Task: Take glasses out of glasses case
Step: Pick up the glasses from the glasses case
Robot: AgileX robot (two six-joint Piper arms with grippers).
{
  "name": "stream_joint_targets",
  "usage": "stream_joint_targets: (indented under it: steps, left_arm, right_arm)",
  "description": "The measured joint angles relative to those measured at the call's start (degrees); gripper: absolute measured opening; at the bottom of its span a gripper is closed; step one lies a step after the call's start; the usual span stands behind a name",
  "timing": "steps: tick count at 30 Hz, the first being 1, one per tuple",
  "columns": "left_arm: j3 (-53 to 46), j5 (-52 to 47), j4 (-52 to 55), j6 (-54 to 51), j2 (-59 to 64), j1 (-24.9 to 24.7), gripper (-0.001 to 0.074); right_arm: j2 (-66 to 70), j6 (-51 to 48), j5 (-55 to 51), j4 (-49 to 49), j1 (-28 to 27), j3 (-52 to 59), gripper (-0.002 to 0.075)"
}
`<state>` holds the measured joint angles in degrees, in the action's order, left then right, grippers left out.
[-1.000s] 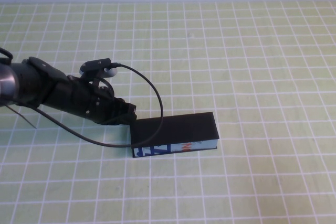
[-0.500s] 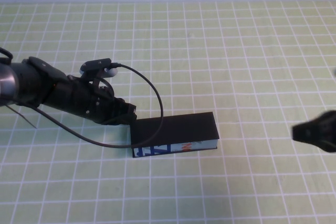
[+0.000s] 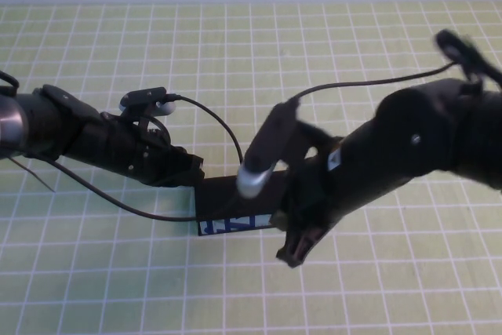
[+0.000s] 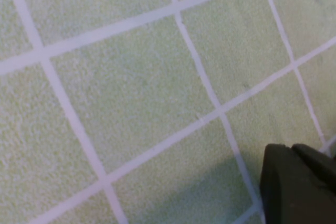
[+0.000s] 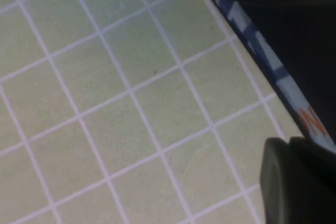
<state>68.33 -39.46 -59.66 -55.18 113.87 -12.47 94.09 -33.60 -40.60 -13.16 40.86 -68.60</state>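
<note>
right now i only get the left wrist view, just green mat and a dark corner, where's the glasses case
Observer: In the high view the glasses case lies on the mat with its left end at the tip of the left gripper.
Operator: lid open?
Observer: No. On the part that shows, the lid lies flat, and no glasses are in sight.
Operator: and the right arm
Observer: The right gripper is shut, well above the table, over the case's printed side near its right end. That arm hides the right half of the case.
</note>
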Motion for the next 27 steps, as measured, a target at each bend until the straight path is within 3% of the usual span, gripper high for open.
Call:
stream_joint_targets:
  steps: [4,10,12,27]
  left_arm:
    - [0.0,0.0,0.0,-0.1,0.0,0.0,-0.0003]
    - [0.0,-0.1,0.0,-0.2,0.0,0.0,-0.0003]
    - [0.0,-0.1,0.0,-0.3,0.0,0.0,-0.0003]
    - [0.0,-0.1,-0.1,-0.4,0.0,0.0,-0.0003]
  right_arm:
    - [2.2,-7.1,3.8,3.3,3.0,-0.6,0.0039]
    - [4.9,-11.8,9.5,7.2,3.2,-0.6,0.0261]
    - [5.8,-12.5,10.5,9.4,3.2,-0.6,0.0296]
    - [12.5,-13.3,19.3,19.7,3.2,-1.2,0.0318]
